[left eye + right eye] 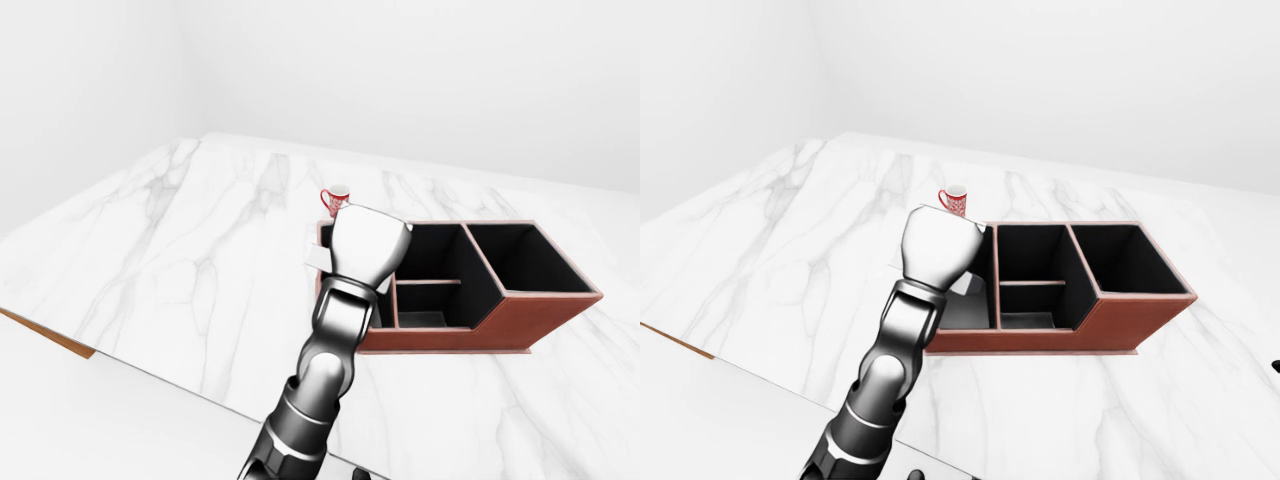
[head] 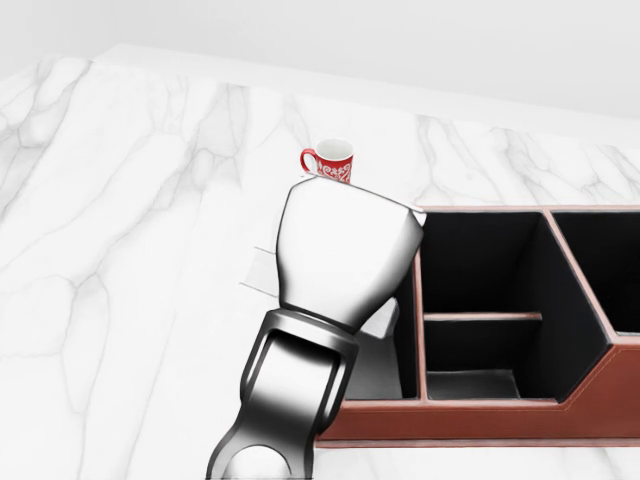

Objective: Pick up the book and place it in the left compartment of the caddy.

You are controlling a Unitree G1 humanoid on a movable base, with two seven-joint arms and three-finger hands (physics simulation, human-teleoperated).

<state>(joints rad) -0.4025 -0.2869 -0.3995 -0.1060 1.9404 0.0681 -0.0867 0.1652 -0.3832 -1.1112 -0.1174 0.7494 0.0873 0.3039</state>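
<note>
The brown caddy [image 1: 520,322] with black compartments stands on the marble table, right of centre. My left hand [image 2: 340,255] hangs over the caddy's left compartment [image 1: 962,312], its silver back turned to the cameras and its fingers hidden. The pale grey book [image 2: 260,270] sits under the hand, tilted. One corner sticks out left past the caddy's wall and another part reaches down into the left compartment [image 2: 380,350]. The hand appears closed on it. My right hand does not show.
A red and white mug [image 2: 330,160] stands on the table just above the caddy's left end in the views. The marble table [image 1: 170,260] ends in a wood-edged corner [image 1: 55,338] at lower left. The caddy's middle [image 2: 480,270] and right [image 1: 520,258] compartments hold nothing.
</note>
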